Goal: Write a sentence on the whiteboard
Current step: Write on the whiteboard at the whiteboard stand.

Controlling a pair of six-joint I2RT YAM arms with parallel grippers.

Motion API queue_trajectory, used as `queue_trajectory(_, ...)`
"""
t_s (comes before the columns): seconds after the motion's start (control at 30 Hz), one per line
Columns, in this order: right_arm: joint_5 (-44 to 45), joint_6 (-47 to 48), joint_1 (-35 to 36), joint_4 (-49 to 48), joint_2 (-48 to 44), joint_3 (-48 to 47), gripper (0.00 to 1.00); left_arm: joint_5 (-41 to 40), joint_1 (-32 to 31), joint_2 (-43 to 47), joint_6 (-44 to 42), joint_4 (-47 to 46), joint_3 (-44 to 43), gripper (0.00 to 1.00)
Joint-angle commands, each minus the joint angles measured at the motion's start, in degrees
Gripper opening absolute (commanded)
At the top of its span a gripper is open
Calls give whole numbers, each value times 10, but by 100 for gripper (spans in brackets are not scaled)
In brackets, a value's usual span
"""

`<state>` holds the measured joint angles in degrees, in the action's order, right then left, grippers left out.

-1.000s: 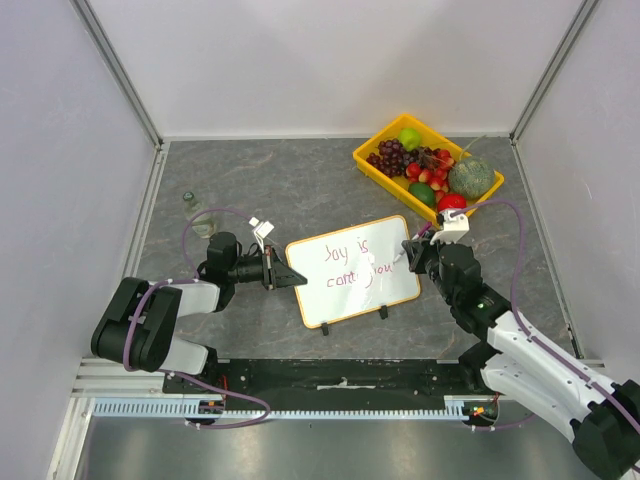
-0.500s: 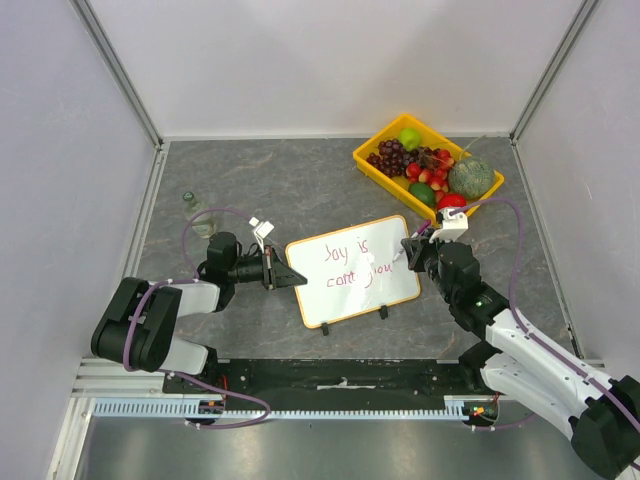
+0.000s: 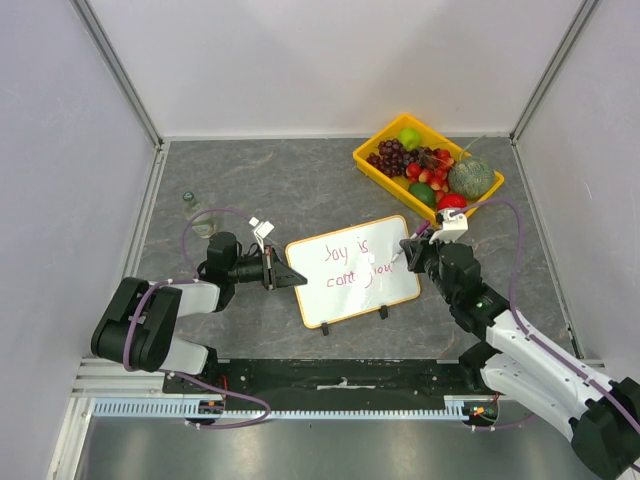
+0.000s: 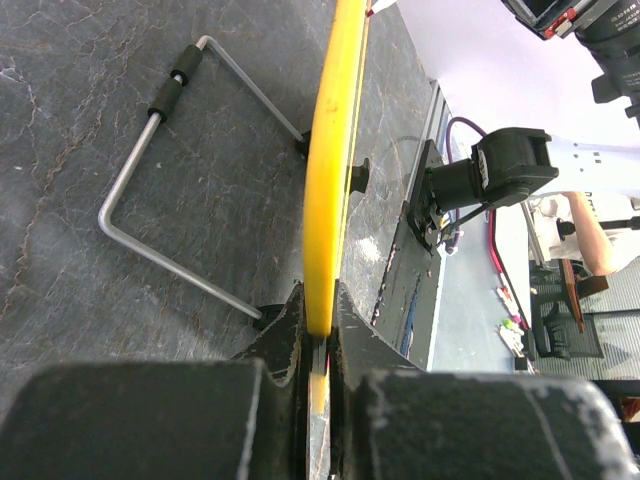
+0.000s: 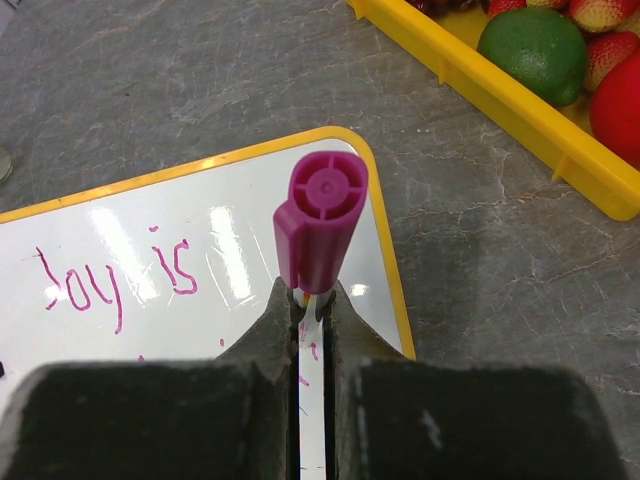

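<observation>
The whiteboard (image 3: 340, 292) stands tilted on the table, with a yellow frame. The sentence (image 3: 347, 251) is in pink marker in two lines: "Joy is" above, and a second line starting "conta". My left gripper (image 3: 289, 278) is shut on the board's left edge, which shows as a yellow strip (image 4: 328, 180) between its jaws in the left wrist view (image 4: 318, 312). My right gripper (image 3: 404, 256) is shut on a white marker with a magenta cap (image 5: 320, 215). It holds the marker over the board's right end (image 5: 230, 225), near the end of the second line. "Joy is" (image 5: 110, 280) shows to its left.
A yellow fruit tray (image 3: 366, 160) with grapes, strawberries and limes sits at the back right, and its rim (image 5: 500, 95) is close behind the board. A small glass bottle (image 3: 192, 208) stands at the left. The board's wire stand (image 4: 150, 215) rests on the table behind it.
My right gripper has shifted slightly with the marker over the right end of the second line. The left gripper and the board have not moved.
</observation>
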<state>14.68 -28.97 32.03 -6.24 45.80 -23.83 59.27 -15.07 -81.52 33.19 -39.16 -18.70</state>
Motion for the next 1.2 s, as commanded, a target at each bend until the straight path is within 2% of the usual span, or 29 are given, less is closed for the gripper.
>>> queue_trajectory(0.0, -5, -2, -2, -1, -11, 12, 0, -21, 0, -11, -9, 12, -5, 2)
queue_trajectory(0.7, 15, 12, -3, 35, -35, 22, 0, -23, 0, -12, -9, 11, -5, 2)
queue_trajectory(1.17, -14, -4, -3, 27, -38, 30, 0, -22, 0, -11, -9, 10, -5, 2)
